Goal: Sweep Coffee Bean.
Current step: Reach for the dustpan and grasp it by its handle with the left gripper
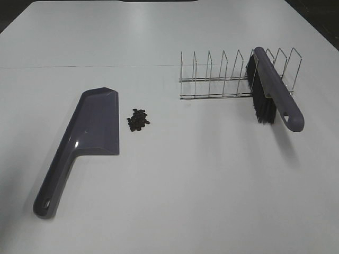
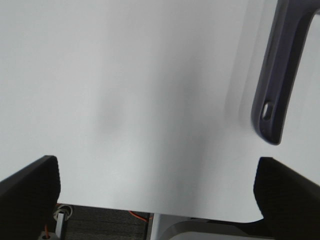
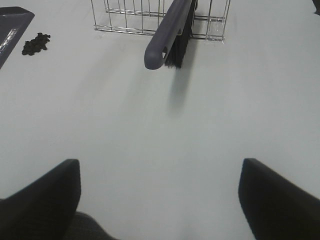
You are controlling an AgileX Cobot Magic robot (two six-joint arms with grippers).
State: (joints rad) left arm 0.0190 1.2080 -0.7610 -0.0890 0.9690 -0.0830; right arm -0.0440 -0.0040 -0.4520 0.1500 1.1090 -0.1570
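Left claw: jaws wide apart, empty, over the near edge of the counter.
Dustpan risk: a skewed grab could swing its blade into the pile.
Brush risk: leaning in the wire rack; lifting could snag wires.
Right claw: jaws apart, empty.
Coffee bean: tight heap of tiny dark ovals, left of the counter's middle, just beside the dustpan's blade.

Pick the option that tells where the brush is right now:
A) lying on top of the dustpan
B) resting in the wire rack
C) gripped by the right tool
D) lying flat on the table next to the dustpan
B: the brush rests among the wires of the rack with its handle sticking out, well apart from the dustpan, and no tool is on it.
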